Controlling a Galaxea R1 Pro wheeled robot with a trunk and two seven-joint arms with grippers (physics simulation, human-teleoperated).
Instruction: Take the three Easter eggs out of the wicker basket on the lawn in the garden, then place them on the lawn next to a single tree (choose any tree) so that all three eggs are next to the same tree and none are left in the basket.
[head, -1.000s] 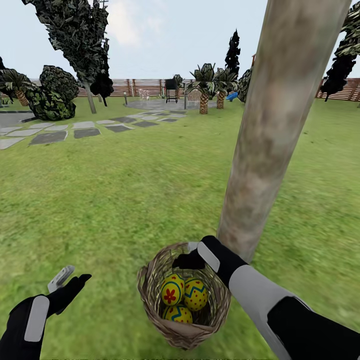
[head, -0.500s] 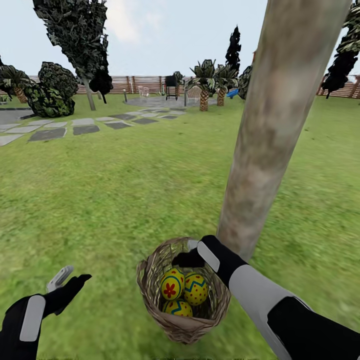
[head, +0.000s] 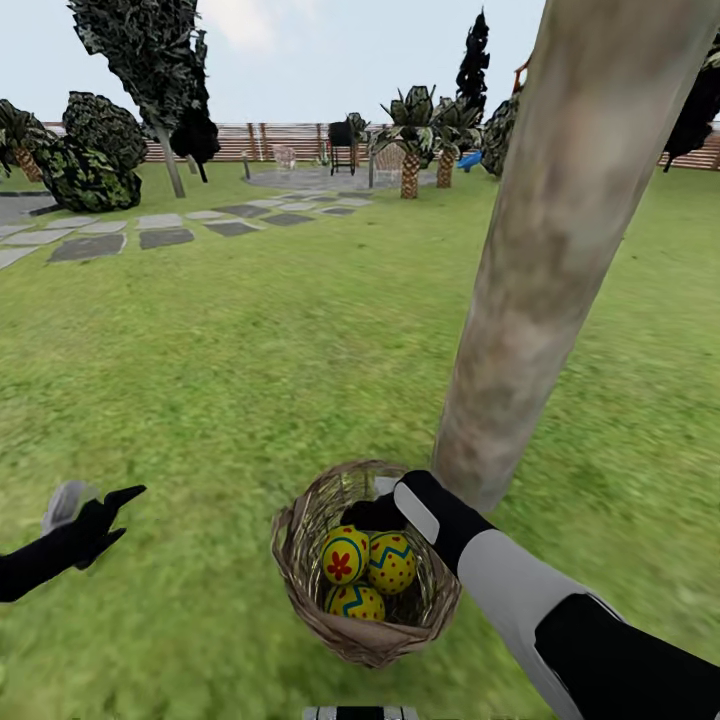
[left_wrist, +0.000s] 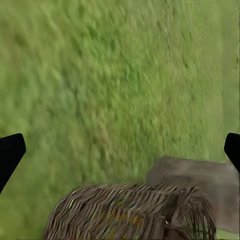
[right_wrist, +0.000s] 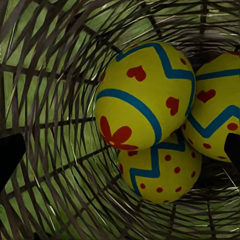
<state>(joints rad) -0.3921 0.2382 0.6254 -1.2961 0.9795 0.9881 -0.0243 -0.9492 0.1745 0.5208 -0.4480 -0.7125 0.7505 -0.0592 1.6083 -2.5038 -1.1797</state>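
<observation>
Beside the foot of the thick, pale grey-beige mottled tree trunk (head: 560, 250) sits the small round brown woven-wicker basket (head: 300, 585), resting on the mottled green lawn (head: 250, 380) and close against the trunk's base. All three small yellow Easter eggs (head: 345, 553) lie inside it, bunched together and touching — one shows a red flower, the others blue zigzag bands and red dots. The right gripper (head: 378, 512) reaches over the basket's far rim, its black fingers (head: 365, 518) dipping into the opening just above the eggs; in the right wrist view the dark fingertips (right_wrist: 10, 157) stand wide apart at either edge with the eggs (right_wrist: 145, 97) between them, released and holding nothing. The left gripper (head: 85, 515) hovers over bare grass well to the left of the basket, its fingers (head: 110, 505) spread and empty; its wrist view looks across the grass at the basket's lattice side (left_wrist: 130, 212) and the trunk's base (left_wrist: 200, 182). Grey stepping-stone slabs (head: 160, 238) and a brown slatted wooden fence (head: 280, 140) lie far behind.
</observation>
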